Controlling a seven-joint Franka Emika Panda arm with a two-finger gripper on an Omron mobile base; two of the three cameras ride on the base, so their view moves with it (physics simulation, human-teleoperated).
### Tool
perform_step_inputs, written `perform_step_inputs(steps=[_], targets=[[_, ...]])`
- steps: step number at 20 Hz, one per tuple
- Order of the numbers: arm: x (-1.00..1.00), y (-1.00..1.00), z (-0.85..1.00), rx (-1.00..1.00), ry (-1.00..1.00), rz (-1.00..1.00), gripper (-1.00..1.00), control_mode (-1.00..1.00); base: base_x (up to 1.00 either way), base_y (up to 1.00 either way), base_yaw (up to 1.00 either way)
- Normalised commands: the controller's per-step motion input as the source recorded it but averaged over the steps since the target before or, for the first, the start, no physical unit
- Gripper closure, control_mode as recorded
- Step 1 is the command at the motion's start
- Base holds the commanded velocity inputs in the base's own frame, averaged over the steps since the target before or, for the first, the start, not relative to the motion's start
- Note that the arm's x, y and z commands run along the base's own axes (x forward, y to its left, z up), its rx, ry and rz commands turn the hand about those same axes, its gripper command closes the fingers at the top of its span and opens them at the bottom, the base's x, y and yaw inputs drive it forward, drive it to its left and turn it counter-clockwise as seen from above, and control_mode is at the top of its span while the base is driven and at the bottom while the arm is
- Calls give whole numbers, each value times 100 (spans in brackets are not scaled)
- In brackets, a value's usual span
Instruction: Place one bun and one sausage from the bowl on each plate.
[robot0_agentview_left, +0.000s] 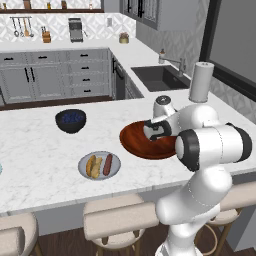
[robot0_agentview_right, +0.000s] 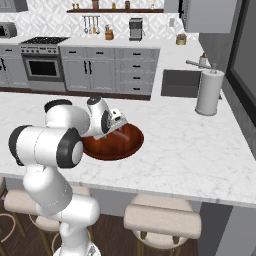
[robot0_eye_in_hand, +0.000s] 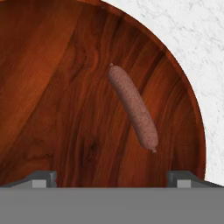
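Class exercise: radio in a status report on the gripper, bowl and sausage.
Gripper open above bowl. One sausage lying loose inside, untouched. Nothing in the way.

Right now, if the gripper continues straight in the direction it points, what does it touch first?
Probably the sausage lying in the bowl, or the bowl's wooden floor beside it. The open gripper points down into the bowl; depth is unclear.

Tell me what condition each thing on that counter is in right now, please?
Wide reddish-brown wooden bowl: upright, holding one sausage.
Long brown sausage: lying loose in the bowl, ungripped.
Small grey round plate: already carries buns and a sausage.
End effector: open, empty, hovering over the bowl.
Small dark blue bowl: upright, with dark blue contents.
White paper towel roll: standing upright beside the sink.
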Motion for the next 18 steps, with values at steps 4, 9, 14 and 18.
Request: perform_step_inputs(steps=[4,9,14,18], targets=[[63,-26,-28,-9,5,0,-100,-100,0,0,0],[50,-28,-27,-3,4,0,-100,-100,0,0,0],[24,0,-40,-4,0,0,-100,-100,0,0,0],[38,0,-36,-6,0,0,-100,-100,0,0,0]])
